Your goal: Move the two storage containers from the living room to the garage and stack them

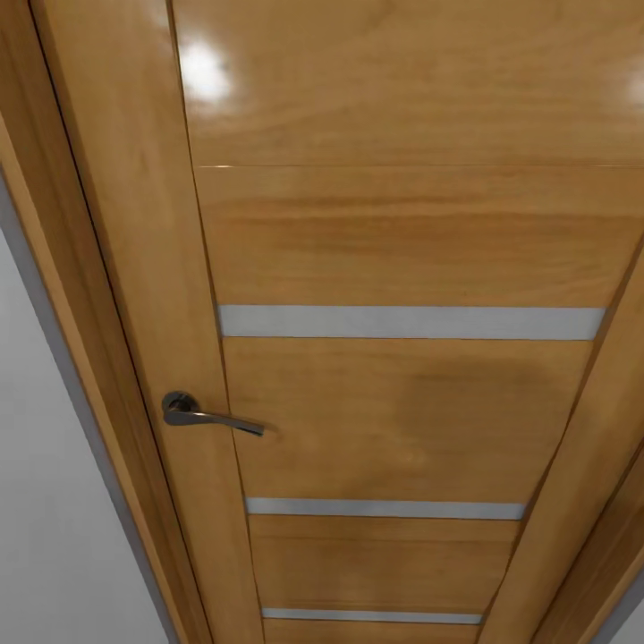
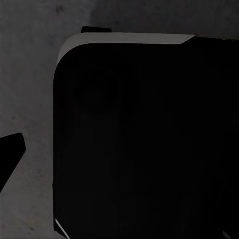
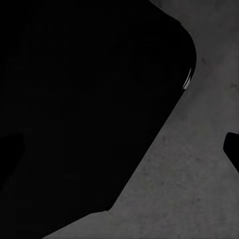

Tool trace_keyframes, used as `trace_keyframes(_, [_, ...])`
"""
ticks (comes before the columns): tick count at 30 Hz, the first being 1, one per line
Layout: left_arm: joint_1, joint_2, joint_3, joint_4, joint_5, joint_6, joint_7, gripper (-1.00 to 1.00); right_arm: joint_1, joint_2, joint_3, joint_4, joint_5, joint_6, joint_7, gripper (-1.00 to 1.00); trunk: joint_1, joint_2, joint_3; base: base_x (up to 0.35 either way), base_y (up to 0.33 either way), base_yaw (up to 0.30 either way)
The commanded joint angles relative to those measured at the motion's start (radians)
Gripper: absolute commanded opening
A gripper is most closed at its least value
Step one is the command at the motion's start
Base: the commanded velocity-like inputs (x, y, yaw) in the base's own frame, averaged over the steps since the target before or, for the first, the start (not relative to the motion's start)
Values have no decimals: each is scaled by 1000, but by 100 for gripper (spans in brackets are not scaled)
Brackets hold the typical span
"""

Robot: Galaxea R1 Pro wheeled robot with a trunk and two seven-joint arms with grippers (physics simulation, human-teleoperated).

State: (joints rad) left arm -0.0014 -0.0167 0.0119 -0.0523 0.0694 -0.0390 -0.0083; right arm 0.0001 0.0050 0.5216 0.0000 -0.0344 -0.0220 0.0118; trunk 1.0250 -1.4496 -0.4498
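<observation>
1. While the head camera faces a wooden door (image 1: 402, 250) with a metal handle (image 1: 210, 416), containers unseen.
2. Under both wrists: dark concrete floor (image 2: 30, 74), black robot base (image 2: 144, 139).
3. Jaw state: cannot tell.

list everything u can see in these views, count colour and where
door: 1, glossy honey-brown wood, closed, filling most of the head view
door handle: 1, dark grey metal lever, on the door's left side
inlay strips: 3, pale grey, running horizontally across the door panel, one above the other
door frame: 1, brown wood, along the door's left edge
wall: 1, pale grey-white, left of the frame
floor: dark grey mottled concrete, seen in both wrist views
robot body: black rounded bulk with a pale edge, over the floor in the left wrist view; a similar black bulk in the right wrist view
pincer fingertips: dark tips at the edges of the left wrist view and the right wrist view
</observation>
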Motion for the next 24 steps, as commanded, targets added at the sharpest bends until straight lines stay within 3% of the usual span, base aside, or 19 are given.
trace_keyframes(1, [0, 0, 1, 0, 7, -2, -1, 100, 0, 0, 4, 0, -4, -2, 1, 100, 0, 0, -1, 0, 0, 0])
trace_keyframes(14, [0, -3, 2, 2, 10, -2, 2, 100, 0, -3, 11, -1, 11, -53, -13, 100, 0, 0, -1, 0, 0, 0])
trace_keyframes(24, [0, -3, 2, 2, 10, -2, 2, 100, 0, 0, 9, -1, 2, -50, -9, 100, 0, 0, -1, 0, 0, 0])
